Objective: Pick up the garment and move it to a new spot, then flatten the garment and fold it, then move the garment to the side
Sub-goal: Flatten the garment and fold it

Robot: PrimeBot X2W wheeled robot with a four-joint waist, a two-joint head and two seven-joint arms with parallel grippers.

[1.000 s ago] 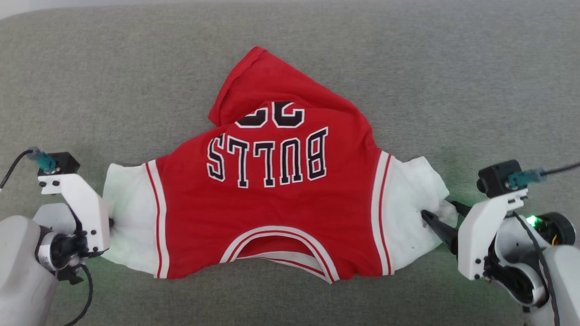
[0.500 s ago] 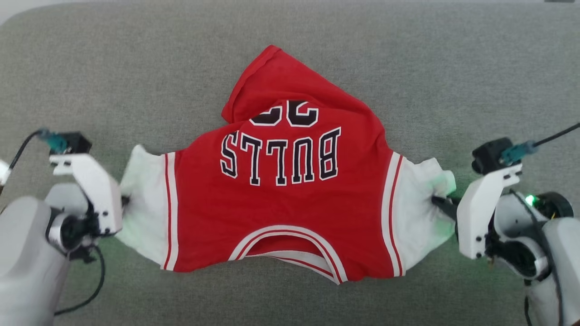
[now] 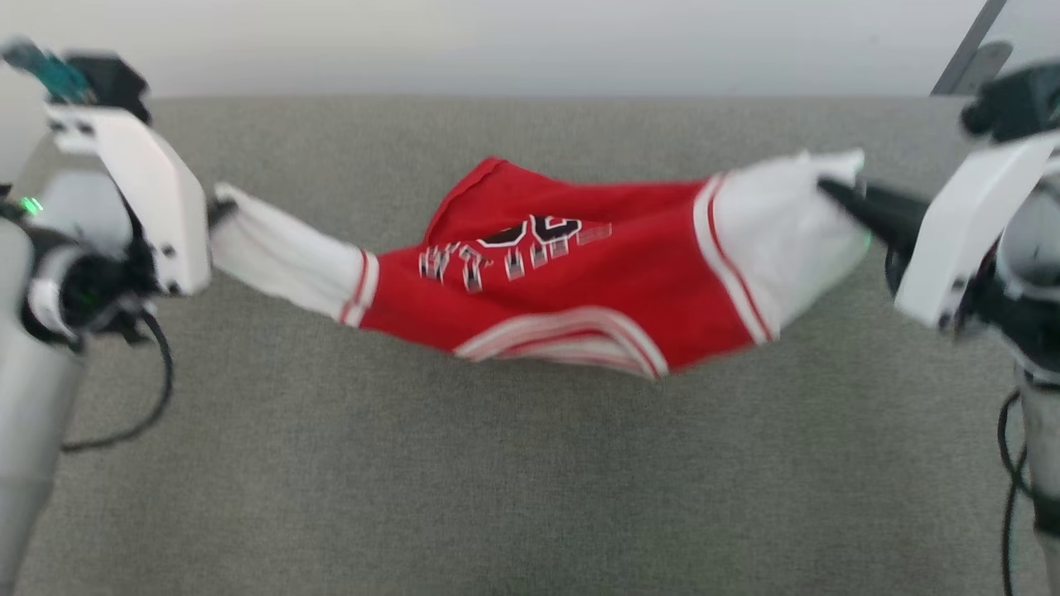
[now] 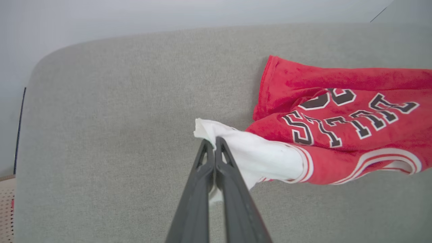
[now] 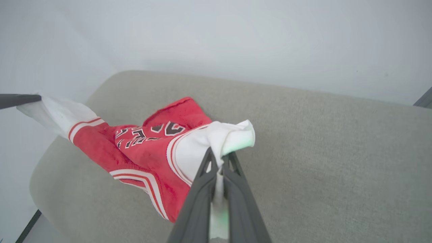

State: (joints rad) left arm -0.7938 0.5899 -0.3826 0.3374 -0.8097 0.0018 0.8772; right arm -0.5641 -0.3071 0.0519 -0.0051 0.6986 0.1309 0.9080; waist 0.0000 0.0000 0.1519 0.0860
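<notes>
Half a second ago the garment lay on the tabletop. Now both arms have risen and it hangs between them like a hammock. The head camera has tipped up as well, so the wall has come into view.

The left end effector is pressed together on the very edge of one white sleeve, with only a little cloth past the fingertips. The right end effector pinches the other sleeve with more cloth bunched between its fingers. From those two grips the red body sags in the middle. Its collar side droops toward the robot, and the far hem is doubled over the "23". I cannot tell whether that hem is clear of the tabletop or touching it.

The worry, I think, is the left grip. It holds so little cloth that a jerk, or the arms pulling further apart, could draw the sleeve out and leave the garment swinging from one side. The blur in the head view suggests the arms are moving fast, which makes that likelier. If the hem is dragging, the move to a new spot could roll it further under. Even if it is clear, the doubled hem and the sag mean the garment will probably land creased, leaving more flattening before any fold. The right end effector also looks higher than the left in the head view, so the garment could come down skewed.
</notes>
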